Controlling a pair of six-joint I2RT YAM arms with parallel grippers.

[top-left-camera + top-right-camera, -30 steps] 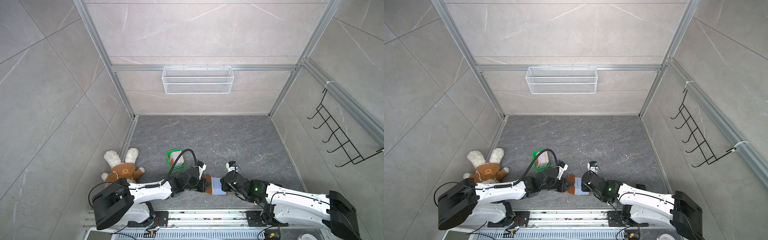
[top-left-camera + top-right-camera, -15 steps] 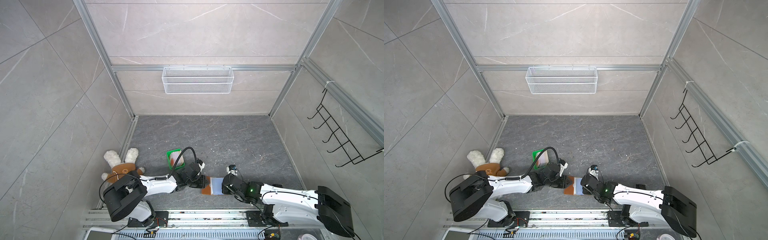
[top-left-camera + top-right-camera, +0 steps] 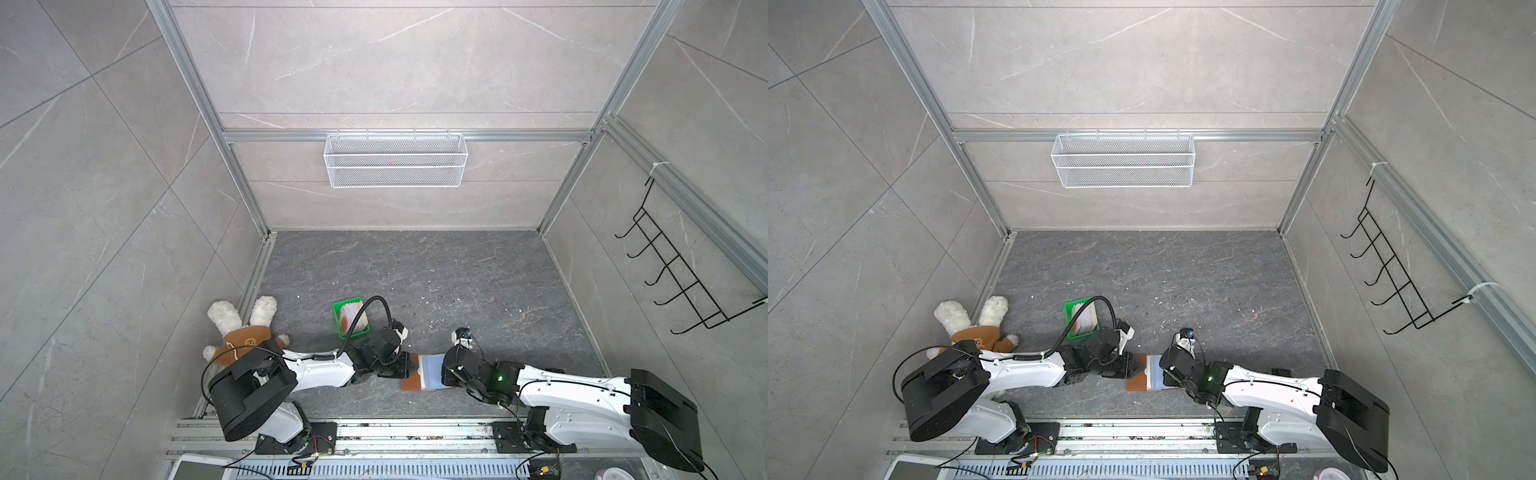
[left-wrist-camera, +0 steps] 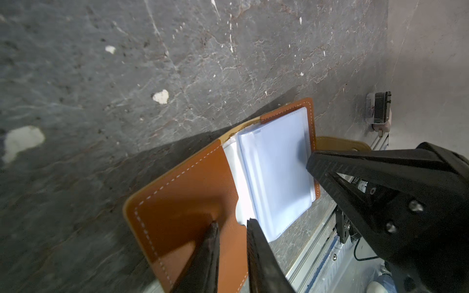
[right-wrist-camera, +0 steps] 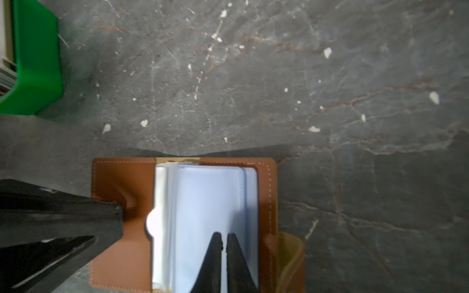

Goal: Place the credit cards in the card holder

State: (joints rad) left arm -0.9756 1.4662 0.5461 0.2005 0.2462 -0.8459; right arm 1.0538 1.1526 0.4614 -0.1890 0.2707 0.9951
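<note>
Nearest, the card holder (image 3: 424, 374) lies open on the floor (image 3: 415, 270). The left gripper (image 4: 232, 223), jaws slightly apart and empty, rests on its brown cover. The right gripper (image 5: 224, 234), closed, touches the clear sleeves. Farther back, the credit cards (image 3: 354, 318) sit in a green tray (image 3: 347, 302).

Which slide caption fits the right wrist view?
The left hand and right hand rest on the open tan-brown leather card holder on the grey stone table, near a green plastic tray.
</note>
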